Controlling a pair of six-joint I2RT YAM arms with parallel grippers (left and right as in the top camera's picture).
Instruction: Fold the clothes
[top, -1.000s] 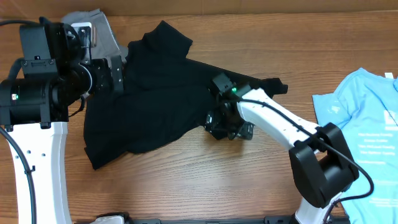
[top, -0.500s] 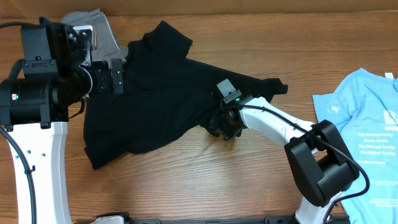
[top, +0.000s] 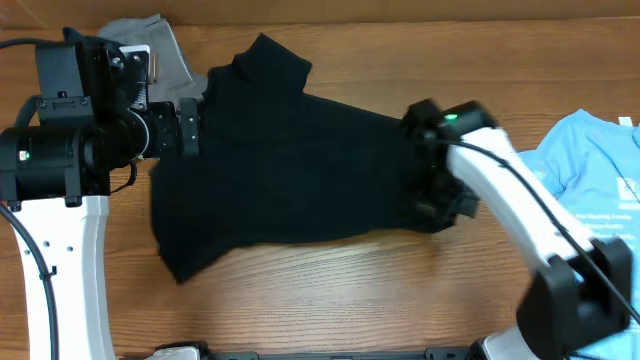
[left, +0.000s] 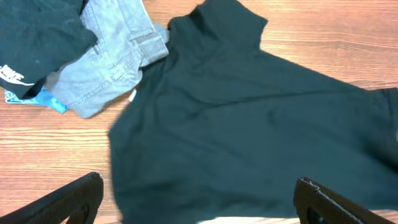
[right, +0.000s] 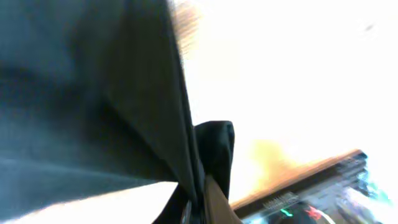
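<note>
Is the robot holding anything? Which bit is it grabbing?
Yes. The right end effector is pinched shut on the black T-shirt, at a bunched edge on the side nearest that arm. The left end effector is open, holding nothing.

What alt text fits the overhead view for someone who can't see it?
A black T-shirt lies spread on a wooden table, its right edge pinched by the right arm's fingers. The left arm's fingers hang open by its left side; a grey garment lies top left, a light blue shirt far right.
</note>
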